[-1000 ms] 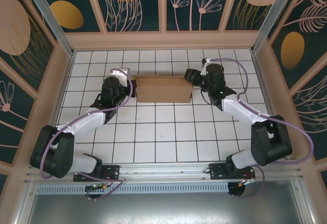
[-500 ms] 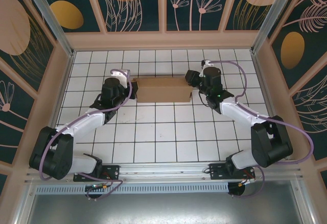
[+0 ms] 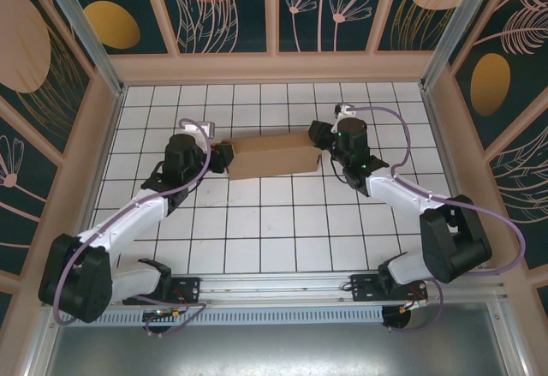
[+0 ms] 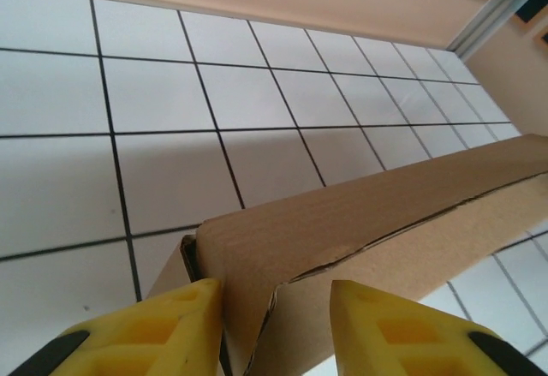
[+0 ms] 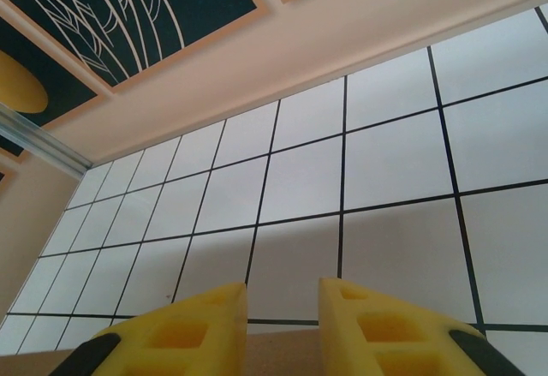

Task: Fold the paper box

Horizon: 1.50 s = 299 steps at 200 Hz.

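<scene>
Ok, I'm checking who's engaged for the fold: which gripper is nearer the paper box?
Left, narrowly. The left gripper straddles the left end of the paper box, cardboard between its fingers. The right gripper sits at the right end, cardboard just below its fingertips.

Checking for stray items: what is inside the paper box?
The paper box is closed; its brown panels cover the inside. A thin seam shows at one end; contents cannot be seen.

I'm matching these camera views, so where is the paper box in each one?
Top external: the paper box sits at picture centre.
Left wrist: paper box across the lower right, corner nearest.
Right wrist: paper box as a brown sliver at bottom edge.
Shared landmark: the white black-gridded table.
</scene>
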Tool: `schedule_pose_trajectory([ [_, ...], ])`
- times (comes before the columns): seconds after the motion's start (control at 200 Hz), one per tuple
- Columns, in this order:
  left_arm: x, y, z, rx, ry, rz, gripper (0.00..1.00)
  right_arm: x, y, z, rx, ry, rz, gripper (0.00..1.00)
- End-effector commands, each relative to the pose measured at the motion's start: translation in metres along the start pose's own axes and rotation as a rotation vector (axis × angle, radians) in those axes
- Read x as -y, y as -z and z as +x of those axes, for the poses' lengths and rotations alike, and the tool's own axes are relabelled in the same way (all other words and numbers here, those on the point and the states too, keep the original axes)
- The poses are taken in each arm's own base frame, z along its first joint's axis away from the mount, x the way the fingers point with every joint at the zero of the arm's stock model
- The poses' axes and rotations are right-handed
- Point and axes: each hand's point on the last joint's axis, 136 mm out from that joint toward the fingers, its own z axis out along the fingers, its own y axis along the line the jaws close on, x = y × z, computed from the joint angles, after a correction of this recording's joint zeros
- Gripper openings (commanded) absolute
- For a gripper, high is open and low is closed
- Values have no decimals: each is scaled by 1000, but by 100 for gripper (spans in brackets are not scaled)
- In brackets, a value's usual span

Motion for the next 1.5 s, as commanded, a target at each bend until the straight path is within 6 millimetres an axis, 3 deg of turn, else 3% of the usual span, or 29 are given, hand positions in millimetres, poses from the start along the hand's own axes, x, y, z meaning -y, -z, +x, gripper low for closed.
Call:
schedule_pose_trajectory([
  [0.0, 24, 23, -9, 12, 49, 80, 37, 24, -1, 37, -106, 37, 96, 28],
  [0.125, 23, 41, -25, 50, 93, 31, 33, 22, 0, 36, -99, 34, 94, 29],
  [0.255, 19, 42, -35, 50, 139, -18, 32, 20, 2, 35, -91, 46, 97, 31],
  [0.405, -1, 24, -41, 26, 223, -98, 39, 20, 4, 37, -92, 63, 102, 31],
  [0.606, -9, -14, -44, -11, 337, -40, 35, 23, 4, 39, -98, 68, 109, 32],
  [0.836, -8, -30, -24, -54, 404, 18, 22, 25, 3, 43, -110, 74, 116, 32],
  [1.061, -28, -31, 7, -86, 406, -53, 19, 29, -1, 51, -132, 74, 123, 32],
  [1.491, -58, -31, 64, -168, 433, -154, 21, 35, 4, 61, -157, 107, 133, 42],
])
